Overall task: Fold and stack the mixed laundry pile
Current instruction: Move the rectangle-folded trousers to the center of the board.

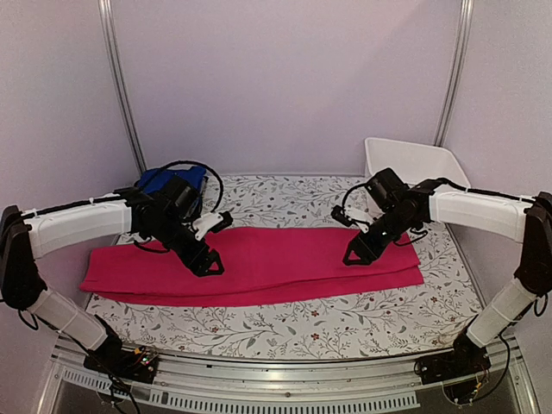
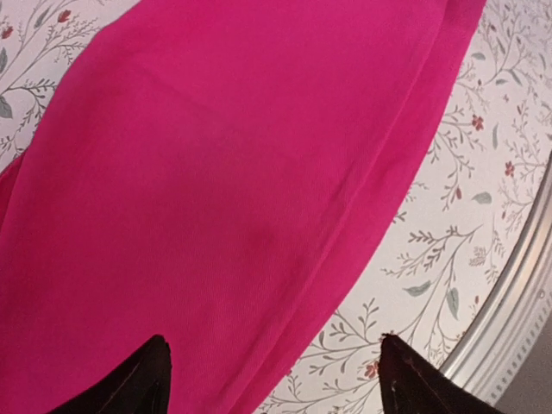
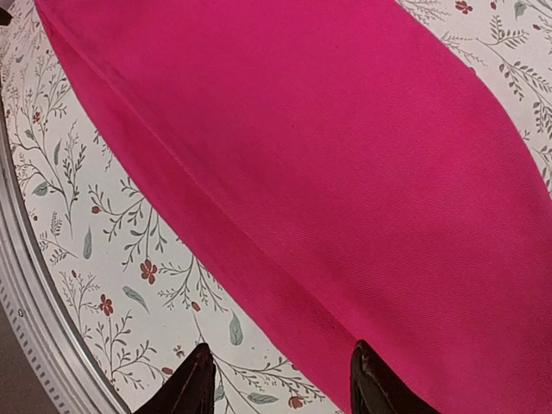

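Note:
A magenta-pink garment [image 1: 285, 267] lies folded into a long flat strip across the middle of the floral table covering [image 1: 285, 332]. My left gripper [image 1: 207, 266] hovers over its left part, and my right gripper [image 1: 354, 256] over its right part. In the left wrist view the left gripper [image 2: 272, 345] is open and straddles the pink cloth's [image 2: 216, 172] near edge, holding nothing. In the right wrist view the right gripper [image 3: 281, 348] is also open, one finger over the pink cloth [image 3: 362, 147] and one over the covering. A royal-blue garment [image 1: 172, 179] lies folded at the back left.
A white plastic bin [image 1: 414, 162] stands at the back right, just behind my right arm. The table's metal front rail [image 1: 285, 371] runs along the near edge, close to the garment's near fold.

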Controlling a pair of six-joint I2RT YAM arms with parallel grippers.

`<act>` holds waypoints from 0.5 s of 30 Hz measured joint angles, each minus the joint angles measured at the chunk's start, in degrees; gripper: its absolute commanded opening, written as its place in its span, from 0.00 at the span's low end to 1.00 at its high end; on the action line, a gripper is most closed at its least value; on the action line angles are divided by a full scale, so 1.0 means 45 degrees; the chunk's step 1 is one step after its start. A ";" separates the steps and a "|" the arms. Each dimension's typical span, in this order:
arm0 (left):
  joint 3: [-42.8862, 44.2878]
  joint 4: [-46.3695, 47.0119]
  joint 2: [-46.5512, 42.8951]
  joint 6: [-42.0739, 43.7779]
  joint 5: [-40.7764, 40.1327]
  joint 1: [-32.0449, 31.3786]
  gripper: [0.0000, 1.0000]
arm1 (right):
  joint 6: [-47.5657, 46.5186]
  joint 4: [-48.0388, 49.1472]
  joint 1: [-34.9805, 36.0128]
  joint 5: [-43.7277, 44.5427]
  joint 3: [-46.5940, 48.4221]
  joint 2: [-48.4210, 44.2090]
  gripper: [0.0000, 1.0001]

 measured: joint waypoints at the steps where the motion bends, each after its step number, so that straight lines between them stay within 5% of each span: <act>1: -0.0199 -0.0136 -0.0005 0.0364 -0.0141 -0.0107 0.78 | -0.0253 0.0204 0.0029 0.0044 -0.0131 0.0019 0.50; 15: -0.1690 -0.0855 0.0165 0.2652 -0.1967 -0.0539 0.76 | -0.2089 0.2560 0.1729 0.0588 -0.0957 0.2127 0.44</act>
